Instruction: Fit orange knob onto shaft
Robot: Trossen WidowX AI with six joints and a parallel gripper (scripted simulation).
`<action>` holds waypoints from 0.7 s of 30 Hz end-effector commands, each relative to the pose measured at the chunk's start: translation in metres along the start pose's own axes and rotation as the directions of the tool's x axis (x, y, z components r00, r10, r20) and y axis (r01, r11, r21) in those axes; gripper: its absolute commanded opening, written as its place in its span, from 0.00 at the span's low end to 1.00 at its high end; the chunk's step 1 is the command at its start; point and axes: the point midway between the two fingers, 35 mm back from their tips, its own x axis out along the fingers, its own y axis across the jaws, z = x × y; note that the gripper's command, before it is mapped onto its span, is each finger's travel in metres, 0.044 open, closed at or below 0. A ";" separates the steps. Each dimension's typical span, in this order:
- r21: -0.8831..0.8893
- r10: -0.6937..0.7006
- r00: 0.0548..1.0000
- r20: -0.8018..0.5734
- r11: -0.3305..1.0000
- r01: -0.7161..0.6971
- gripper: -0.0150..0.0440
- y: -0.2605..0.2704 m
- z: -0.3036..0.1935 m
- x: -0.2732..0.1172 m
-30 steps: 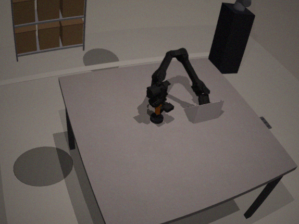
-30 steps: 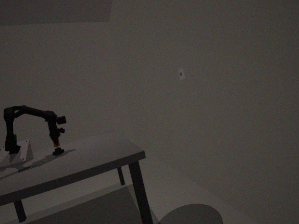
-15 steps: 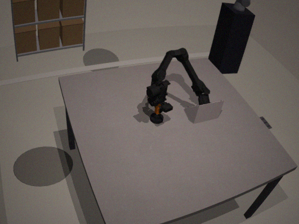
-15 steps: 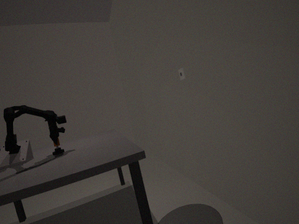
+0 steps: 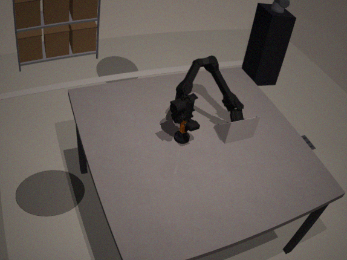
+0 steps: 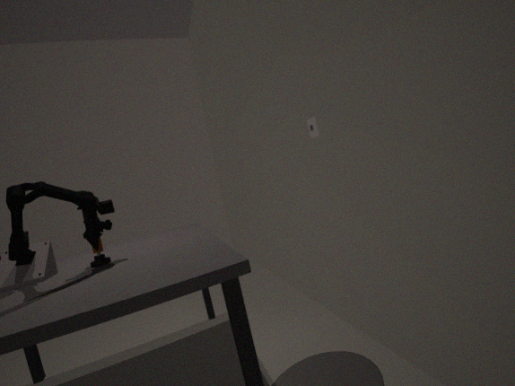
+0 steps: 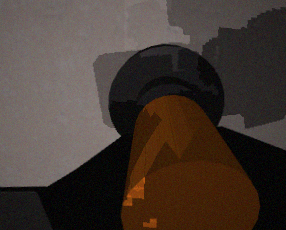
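Observation:
The orange knob (image 5: pixel 183 127) (image 6: pixel 100 246) (image 7: pixel 192 192) is upright between the fingers of my gripper (image 5: pixel 184 125) (image 6: pixel 96 242) (image 7: pixel 173 138), which is shut on it. The dark round pedestal (image 5: pixel 182 138) (image 6: pixel 100 261) (image 7: pixel 165 59) stands on the table directly below the knob. In the exterior view a small pale bit, likely the shaft, shows between the knob's lower end and the pedestal, so the knob is not down on the pedestal. In the wrist view the knob's lower end overlaps the pedestal's middle. The hole and both flat sides are hidden.
The arm's base stands behind a pale upright panel (image 5: pixel 242 130) to the right of the pedestal in the top view. The table (image 5: pixel 211 187) (image 6: pixel 179 260) bears the arm's shadows. A shelf with boxes and a black pillar (image 5: pixel 267 48) stand beyond the table.

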 end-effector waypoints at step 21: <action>-0.017 -0.002 1.000 0.004 1.000 0.002 0.25 0.000 0.001 0.001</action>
